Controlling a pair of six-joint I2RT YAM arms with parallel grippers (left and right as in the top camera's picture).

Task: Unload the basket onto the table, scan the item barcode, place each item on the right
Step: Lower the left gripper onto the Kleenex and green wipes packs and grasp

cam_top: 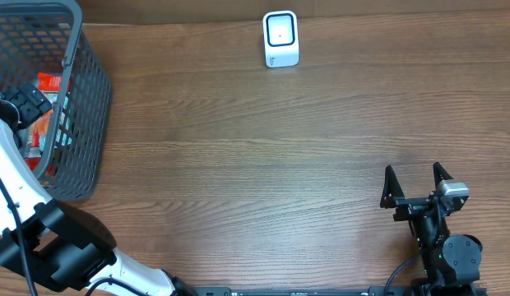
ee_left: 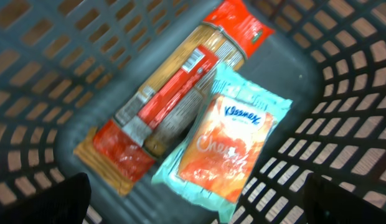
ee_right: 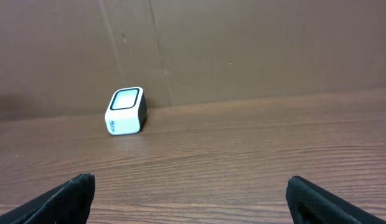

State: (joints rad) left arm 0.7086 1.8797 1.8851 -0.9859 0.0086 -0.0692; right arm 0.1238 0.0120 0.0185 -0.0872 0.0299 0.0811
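Hovering over what is the left pincer (ee_left: 202,202)? (Student)
Over a Kleenex pack (ee_left: 227,143) touching a pasta packet (ee_left: 174,93) on the floor of the basket (cam_top: 90,99); its jaws are wide and empty. (Tutor)
And the right pincer (cam_top: 414,177)? (Student)
Open and empty, low over the worktop (cam_top: 238,164), facing the scanner (cam_top: 280,39) at the far edge. (Tutor)

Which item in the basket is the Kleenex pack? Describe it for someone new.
Start at the dark mesh basket at the left edge of the table. Two packets lie on its floor; the Kleenex pack is the shorter one, partly overlapping the long red-and-tan packet. Its pale teal wrapper with an orange panel sets it apart.
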